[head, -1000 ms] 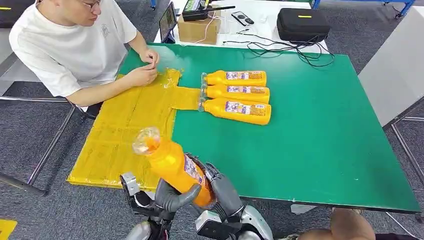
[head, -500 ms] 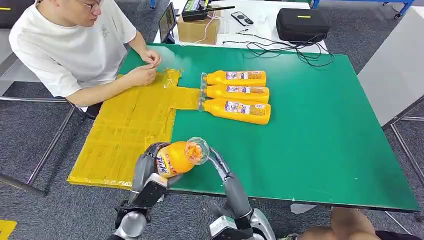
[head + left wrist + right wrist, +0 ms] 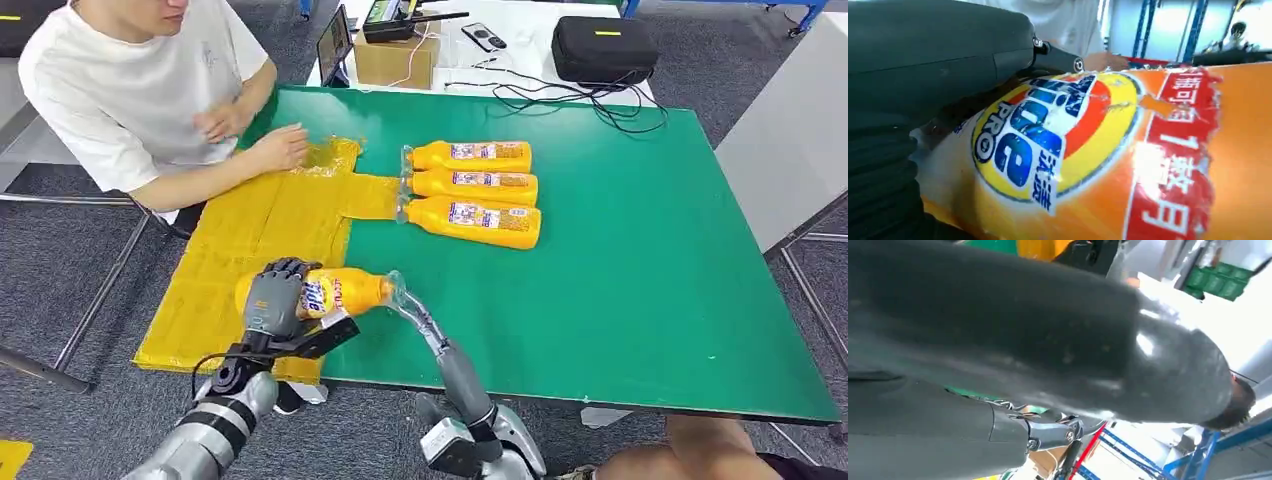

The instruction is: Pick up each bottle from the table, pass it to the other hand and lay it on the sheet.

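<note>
I see the orange bottle (image 3: 335, 293) lying nearly level in my left hand (image 3: 272, 298), its fingers (image 3: 285, 268) clamped over the label end, above the near edge of the yellow sheet (image 3: 255, 240) where it meets the green bench (image 3: 620, 250). The bottle's clear cap end points toward the right hand (image 3: 412, 308), which reaches up thin and dark beside it; I cannot tell whether those fingers touch the cap or are apart. In the left wrist view the bottle's label (image 3: 1048, 145) sits close against the thumb (image 3: 938, 55), pressed tight. The right wrist view is mostly a blurred dark thumb (image 3: 1048, 335), so it tells me nothing more about that hand.

Farther out on the bench, three more bottles (image 3: 472, 187) lie side by side, touching, caps toward the sheet, with a flap of the sheet at their caps. A person in a white shirt (image 3: 140, 90) sits at the far left corner, one hand (image 3: 280, 150) resting on the sheet's far end. Beyond the bench stand a cardboard box (image 3: 397, 58), a black case (image 3: 605, 48) and loose cables (image 3: 590, 100).
</note>
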Available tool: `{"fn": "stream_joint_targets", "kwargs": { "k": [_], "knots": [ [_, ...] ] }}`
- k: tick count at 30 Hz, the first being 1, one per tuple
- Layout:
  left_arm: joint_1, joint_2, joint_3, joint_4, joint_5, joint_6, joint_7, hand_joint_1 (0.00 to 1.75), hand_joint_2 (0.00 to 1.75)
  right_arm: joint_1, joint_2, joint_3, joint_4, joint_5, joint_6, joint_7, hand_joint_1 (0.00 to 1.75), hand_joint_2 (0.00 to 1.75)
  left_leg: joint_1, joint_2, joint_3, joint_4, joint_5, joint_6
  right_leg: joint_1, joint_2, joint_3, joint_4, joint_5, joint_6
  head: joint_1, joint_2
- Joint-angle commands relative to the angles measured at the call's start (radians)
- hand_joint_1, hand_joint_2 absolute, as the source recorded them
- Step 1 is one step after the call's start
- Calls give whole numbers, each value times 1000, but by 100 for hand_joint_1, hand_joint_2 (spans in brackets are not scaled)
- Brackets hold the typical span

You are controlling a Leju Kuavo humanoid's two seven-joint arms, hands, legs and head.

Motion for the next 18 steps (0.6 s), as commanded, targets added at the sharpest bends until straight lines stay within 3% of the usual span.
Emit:
{"fn": "stream_joint_targets", "kwargs": {
  "k": [1, 9, 10, 14, 15, 16, 18],
  "knots": [
    [-190, 59, 34, 340, -46, -88, 84, 175, 175, -78, -54, 85, 134, -35, -12, -5, 0, 0, 1, 2, 3, -1, -1, -1, 1, 1, 3, -1, 0, -1, 0, 0],
    [-245, 74, -16, 383, -139, -257, 192, 175, 175, -103, -54, 67, 149, -49, 2, -5, 0, 0, 1, 3, 6, 0, -1, -1, 1, 2, 6, -1, 0, -2, 0, 0],
    [-245, 69, -9, 385, -130, -305, 179, 141, 0, -105, -52, 59, 155, -53, 9, -5, 0, 0, 1, 2, 7, 0, -1, -1, 1, 2, 7, -1, 0, -2, 0, 0],
    [-243, 68, -8, 384, -129, -304, 179, 141, 0, -105, -53, 59, 155, -53, 10, -5, 0, 0, 0, 2, 10, -2, 0, -1, 0, 2, 10, -1, 0, -2, 0, 0],
    [-242, 67, -6, 386, -125, -327, 173, 17, 0, -105, -53, 59, 158, -51, 6, -5, 0, 0, 1, 3, 12, -2, 0, -2, 1, 3, 11, -2, 1, -3, 0, 0],
    [-245, 64, 0, 385, -119, -365, 164, 0, 0, -105, -52, 55, 161, -50, 4, -5, 0, 0, 0, 2, 12, -2, 0, -1, 0, 3, 11, -1, 0, -2, 0, 0],
    [-255, 52, 30, 390, -83, -455, 140, 0, 0, -106, -54, 48, 164, -51, 0, -5, 0, 0, 1, 4, 14, -2, 0, -2, 1, 3, 12, -1, 0, -3, 0, 0]
  ]
}}
